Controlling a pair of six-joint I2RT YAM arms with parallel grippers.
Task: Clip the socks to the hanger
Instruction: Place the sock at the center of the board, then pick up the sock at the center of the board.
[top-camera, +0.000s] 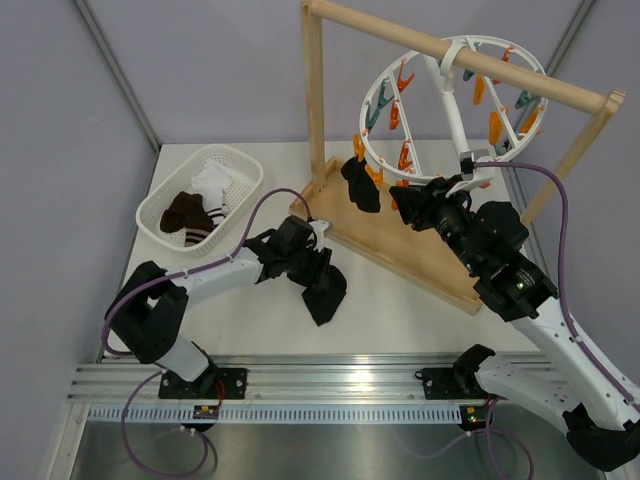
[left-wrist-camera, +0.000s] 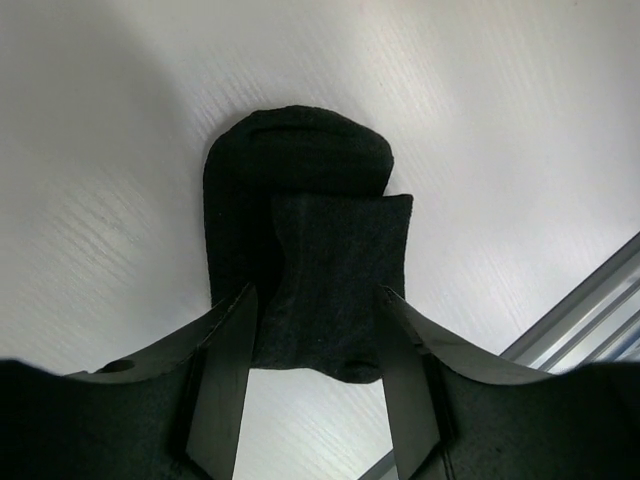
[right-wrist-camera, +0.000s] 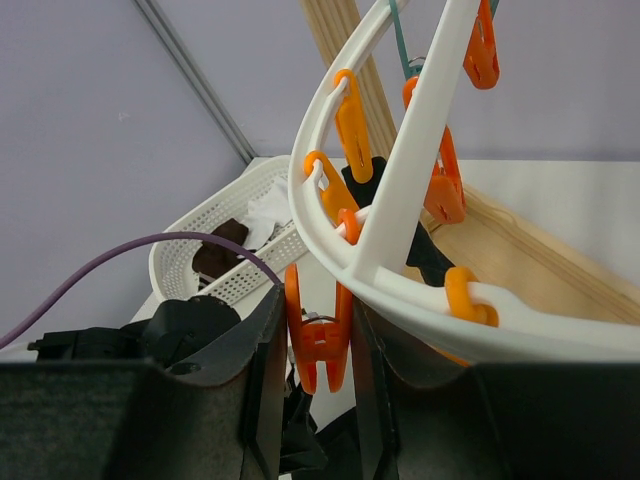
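Left tool (left-wrist-camera: 315, 300) is released: its two fingers (left-wrist-camera: 225, 380) are spread to either side of a black sock (left-wrist-camera: 300, 200), which lies flat on the white counter (left-wrist-camera: 500, 150) with its folded cuff end between them. Right tool (right-wrist-camera: 315, 310), up at the lower rim of the hanger (right-wrist-camera: 400, 190), is clenched on an orange clip (right-wrist-camera: 318, 345) that dangles from the white ring. The hanger hangs tilted from the top bar of a wooden stand (top-camera: 400, 245), and a clipped sock (top-camera: 360, 185), also black, hangs from its left side. Towards the far left corner of the counter, a white mesh basket (top-camera: 160, 222) holds a brown sock (top-camera: 185, 210) and white socks (top-camera: 215, 180).
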